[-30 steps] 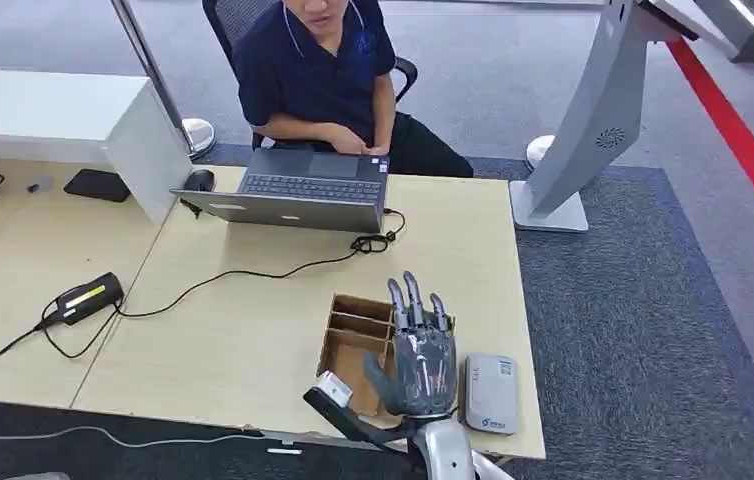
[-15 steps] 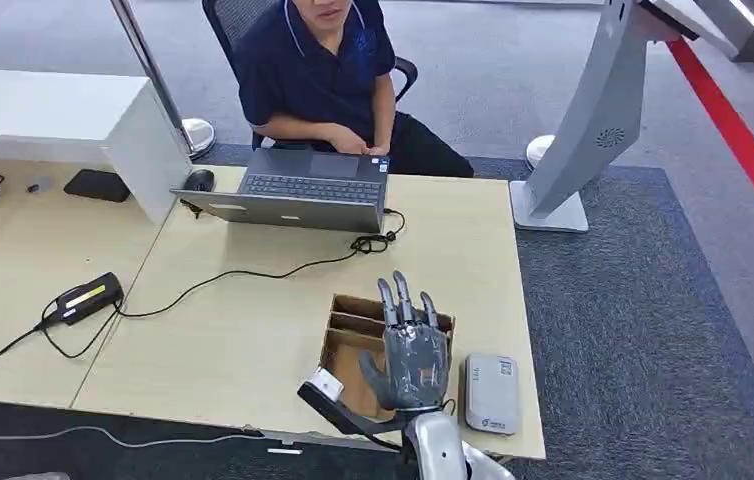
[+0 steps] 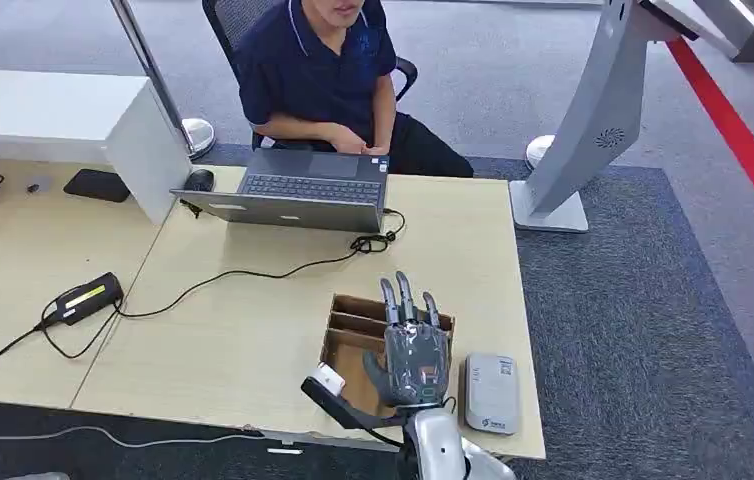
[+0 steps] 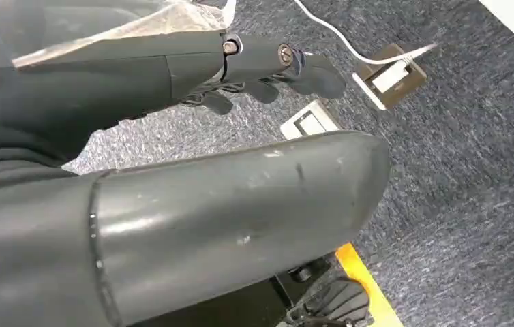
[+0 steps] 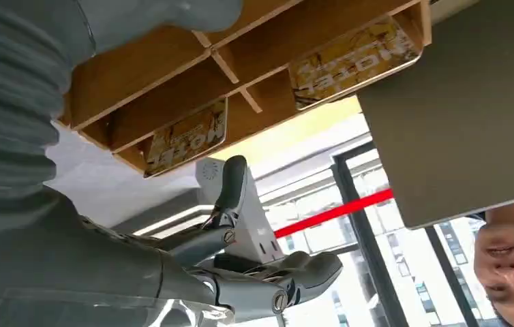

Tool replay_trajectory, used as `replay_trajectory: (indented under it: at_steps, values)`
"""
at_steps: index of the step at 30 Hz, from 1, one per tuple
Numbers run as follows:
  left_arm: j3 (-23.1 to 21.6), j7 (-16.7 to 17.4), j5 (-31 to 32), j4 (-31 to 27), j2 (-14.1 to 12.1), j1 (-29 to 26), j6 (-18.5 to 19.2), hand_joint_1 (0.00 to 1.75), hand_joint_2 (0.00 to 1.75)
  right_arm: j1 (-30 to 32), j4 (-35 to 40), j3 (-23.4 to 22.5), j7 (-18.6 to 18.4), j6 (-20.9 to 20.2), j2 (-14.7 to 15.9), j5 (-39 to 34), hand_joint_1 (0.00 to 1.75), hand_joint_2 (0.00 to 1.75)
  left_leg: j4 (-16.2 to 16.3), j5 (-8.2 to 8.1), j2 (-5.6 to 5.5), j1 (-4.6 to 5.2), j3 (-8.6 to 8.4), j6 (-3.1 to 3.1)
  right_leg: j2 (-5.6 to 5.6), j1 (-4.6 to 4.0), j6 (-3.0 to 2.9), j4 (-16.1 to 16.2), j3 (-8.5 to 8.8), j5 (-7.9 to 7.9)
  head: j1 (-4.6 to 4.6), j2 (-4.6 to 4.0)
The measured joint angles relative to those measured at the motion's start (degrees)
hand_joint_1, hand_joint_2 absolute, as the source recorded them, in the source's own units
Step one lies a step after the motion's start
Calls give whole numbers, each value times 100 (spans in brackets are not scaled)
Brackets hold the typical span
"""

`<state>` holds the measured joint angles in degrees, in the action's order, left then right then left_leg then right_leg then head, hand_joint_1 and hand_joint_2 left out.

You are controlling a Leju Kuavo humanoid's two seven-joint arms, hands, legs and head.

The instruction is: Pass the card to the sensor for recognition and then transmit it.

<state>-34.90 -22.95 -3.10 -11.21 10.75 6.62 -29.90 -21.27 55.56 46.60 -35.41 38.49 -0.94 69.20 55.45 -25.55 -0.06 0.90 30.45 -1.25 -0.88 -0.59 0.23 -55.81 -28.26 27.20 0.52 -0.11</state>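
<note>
My right hand (image 3: 416,352) hovers flat over the wooden divided box (image 3: 345,305) at the table's near right edge, fingers straight and spread, holding nothing. In the right wrist view the box (image 5: 165,65) holds two yellow cards marked MOTEL, one card (image 5: 187,136) in a compartment close to my fingers (image 5: 230,194) and another card (image 5: 354,58) in a farther one. The grey sensor (image 3: 491,392) lies flat on the table just right of the box. My left hand (image 4: 268,65) hangs over the carpet with nothing in it.
A person sits behind an open laptop (image 3: 296,190) at the table's far side. A black cable (image 3: 253,272) runs from it to a power adapter (image 3: 83,298) on the left. A white stand (image 3: 593,130) rises beyond the table's right edge. Floor sockets (image 4: 394,71) lie below.
My right hand has shifted slightly left and nearer over the box, still spread. The person has moved their head a little.
</note>
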Motion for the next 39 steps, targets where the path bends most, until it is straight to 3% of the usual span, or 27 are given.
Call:
replay_trajectory:
  at_steps: [16, 39]
  values:
    - [-68, 0, -2, 2, -11, 11, 0, 0, 0, -25, 0, 50, -101, 26, 81, 33, 0, 175, 0, 0, 0, 0, 0, 0, 0, 0, 0, 0, 0, 0, 0, 0]
    - [-258, 0, -140, 2, -46, 28, -35, 0, 0, -40, 225, -39, -195, 111, 455, 271, 0, 175, 2, 0, 0, 0, -1, 0, 0, 0, 1, 0, -1, -1, 0, 0]
